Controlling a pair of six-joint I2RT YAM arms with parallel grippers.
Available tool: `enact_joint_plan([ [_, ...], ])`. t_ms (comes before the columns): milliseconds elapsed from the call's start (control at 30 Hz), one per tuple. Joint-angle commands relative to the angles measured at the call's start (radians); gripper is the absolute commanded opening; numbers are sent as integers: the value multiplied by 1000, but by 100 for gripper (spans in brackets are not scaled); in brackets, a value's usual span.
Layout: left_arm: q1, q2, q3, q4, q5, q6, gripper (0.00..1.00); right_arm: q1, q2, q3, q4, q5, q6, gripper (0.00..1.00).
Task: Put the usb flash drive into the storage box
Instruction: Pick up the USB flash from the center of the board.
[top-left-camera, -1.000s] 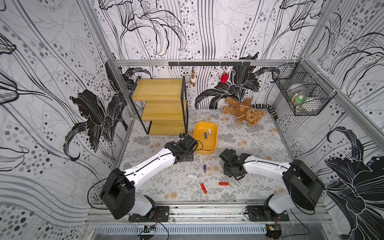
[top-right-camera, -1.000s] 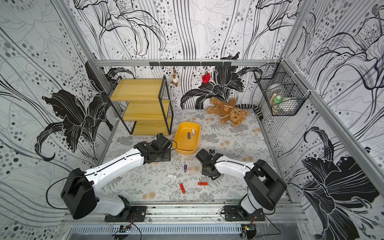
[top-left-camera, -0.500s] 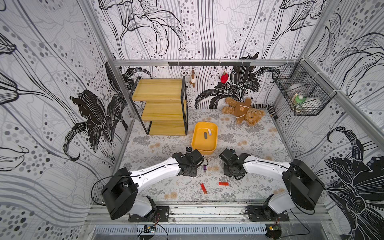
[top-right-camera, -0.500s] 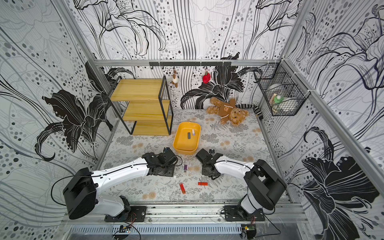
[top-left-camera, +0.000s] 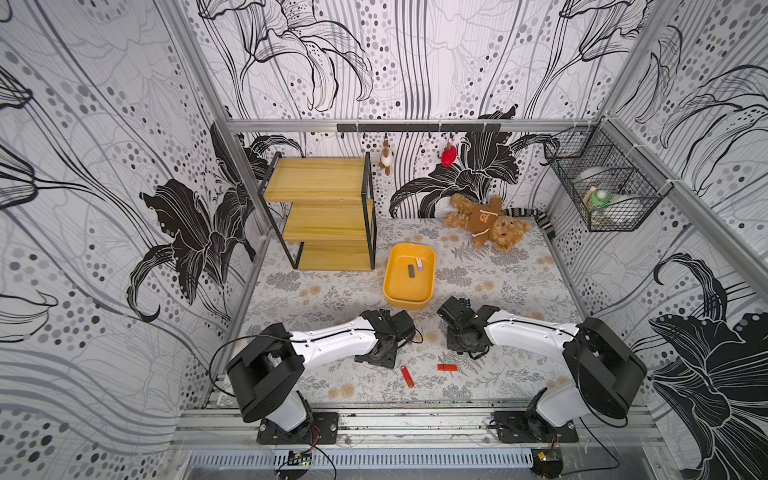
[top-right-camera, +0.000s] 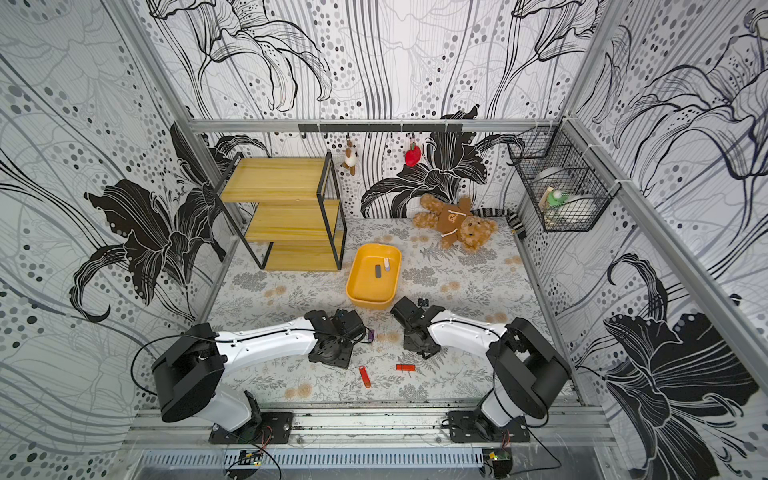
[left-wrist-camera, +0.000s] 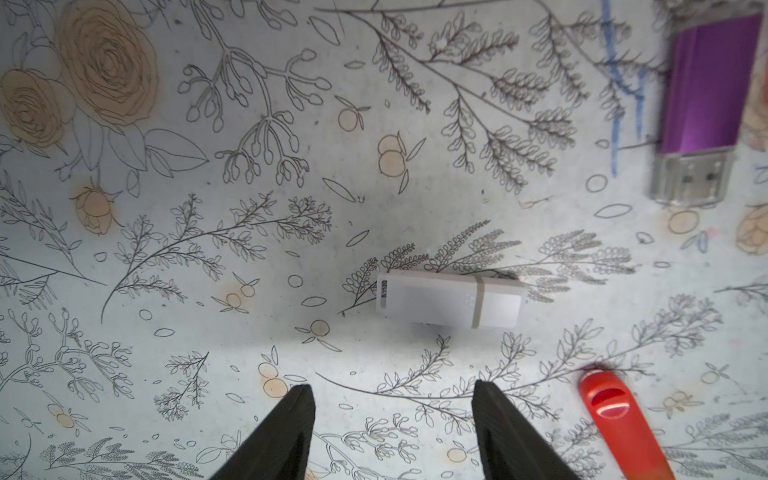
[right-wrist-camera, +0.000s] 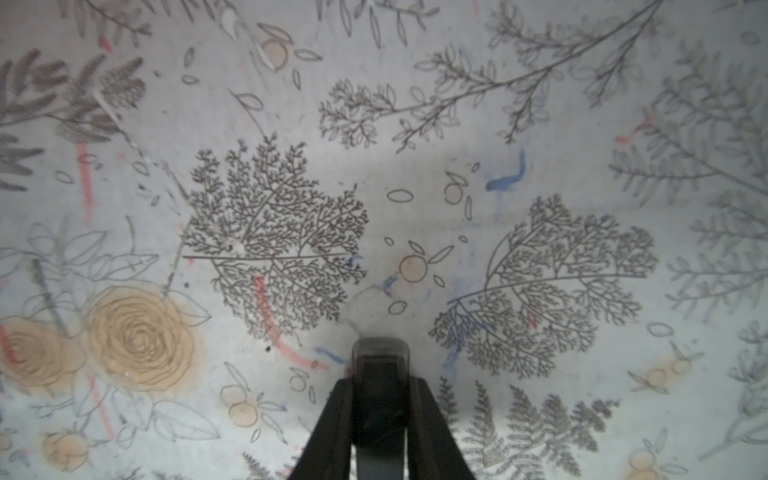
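Gripping dark drive (right-wrist-camera: 380, 359), right claw (right-wrist-camera: 380, 384); left claw (left-wrist-camera: 391, 386) open near white drive (left-wrist-camera: 449, 301).

Lily-print walls (top-left-camera: 415, 62), floral tabletop (top-left-camera: 498, 282), wooden shelf rack (top-left-camera: 320, 178)

No legible txt. Only candidate: tiny dark print on end of white usb drive (left-wrist-camera: 449, 301), left wrist view, too blurry.

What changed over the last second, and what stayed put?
The left gripper moved from beside the storage box back toward the robot and is now open by the white flash drive. Nothing was taken or released. The right gripper stayed shut on a dark flash drive; the box is unmoved.
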Motion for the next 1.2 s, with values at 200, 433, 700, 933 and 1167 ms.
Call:
enact_joint_plan([
  [200,-11,92,54,-10,-19,-1,66,6,1,-3,-47,24,-11,0],
  [433,-10,177,131,-6,-54,18,66,6,1,-14,-39,19,-10,0],
  [700,-4,235,181,-30,-81,45,66,6,-12,-29,-47,22,-8,0],
  [933,17,182,101,31,-54,79,65,4,-15,-34,-45,21,-8,0],
  [1167,39,154,46,107,3,154,64,5,-17,-30,-51,21,-5,0],
])
